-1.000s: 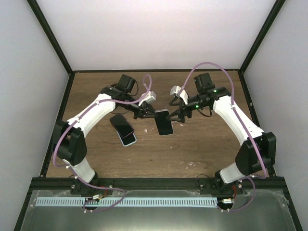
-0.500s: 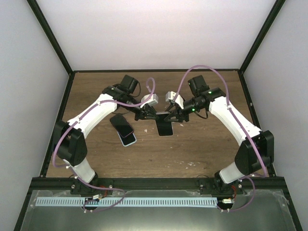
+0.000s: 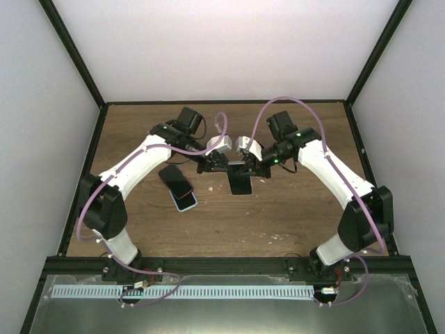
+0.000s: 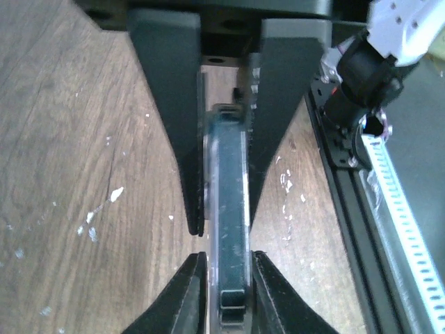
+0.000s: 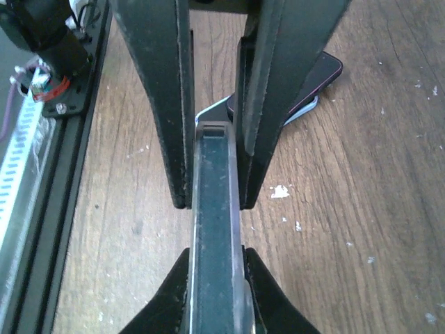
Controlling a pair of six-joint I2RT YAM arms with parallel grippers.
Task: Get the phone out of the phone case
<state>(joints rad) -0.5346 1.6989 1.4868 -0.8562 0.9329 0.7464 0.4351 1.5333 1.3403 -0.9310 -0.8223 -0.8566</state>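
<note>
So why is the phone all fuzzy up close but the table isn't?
Left wrist view: the dark slim phone sits very near the lens, so its edge looks soft, while the brown wooden table looks sharp. Right wrist view: the same soft edge. Top view: everything in focus, evenly lit, only faint shadows.

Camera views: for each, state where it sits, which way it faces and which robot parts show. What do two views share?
Top external: above and behind the bases, looking down at the table; both whole arms show, left gripper and right gripper pinching one phone.
Left wrist: on the left arm, facing the robot's right; own fingertips at bottom, right gripper opposite.
Right wrist: on the right arm, facing the robot's left; own fingertips at bottom, left gripper opposite.
Shared: both wrist views see that phone edge-on.
</note>
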